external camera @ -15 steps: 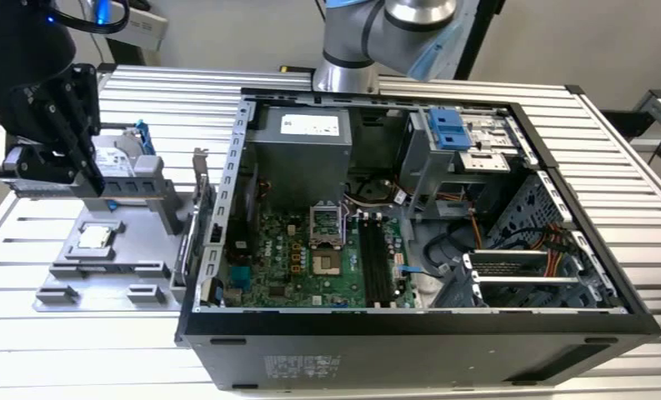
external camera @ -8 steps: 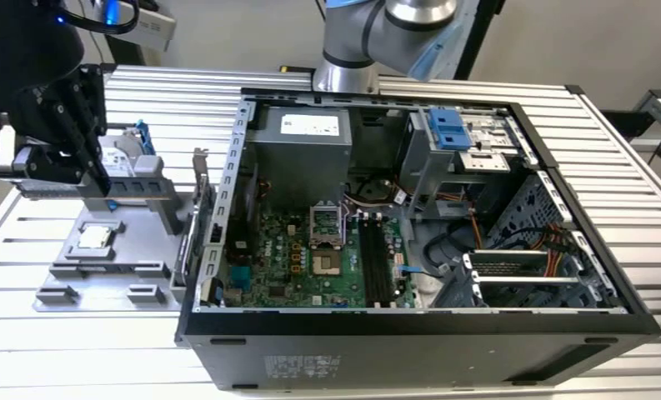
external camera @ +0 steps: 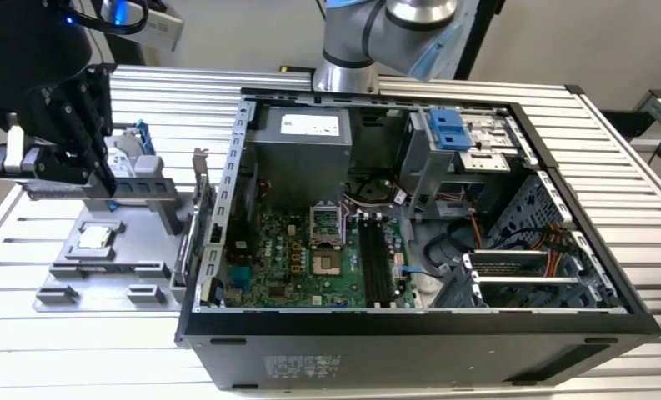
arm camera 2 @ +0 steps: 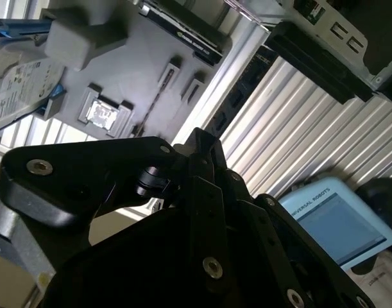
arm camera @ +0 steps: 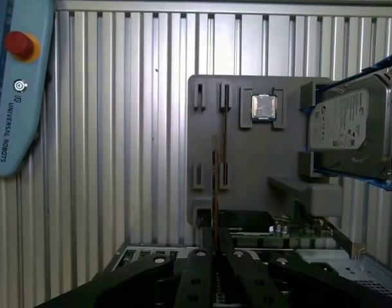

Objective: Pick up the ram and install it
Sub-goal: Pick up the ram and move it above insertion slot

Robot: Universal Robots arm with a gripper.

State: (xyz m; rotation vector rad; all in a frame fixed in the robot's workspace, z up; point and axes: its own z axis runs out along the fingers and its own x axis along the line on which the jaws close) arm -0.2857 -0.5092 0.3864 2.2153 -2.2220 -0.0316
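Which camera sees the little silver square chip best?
The first wrist view: the processor chip faces it squarely in the gray tray. The second wrist view shows it slanted; the exterior view shows it small and tilted.

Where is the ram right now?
The ram is pinched in the fingers above the gray tray, at the exterior view's left, outside the computer case.

You worked in a robotics laboratory. A ribbed aluminium table [external camera: 74,350] carried an opened computer case [external camera: 419,342]; the robot arm [external camera: 392,25] stood at twelve o'clock from it, a grey parts fixture [external camera: 107,279] lay at nine o'clock, and a teach pendant [arm camera: 16,109] with a red stop button [arm camera: 19,43] rested on the table.
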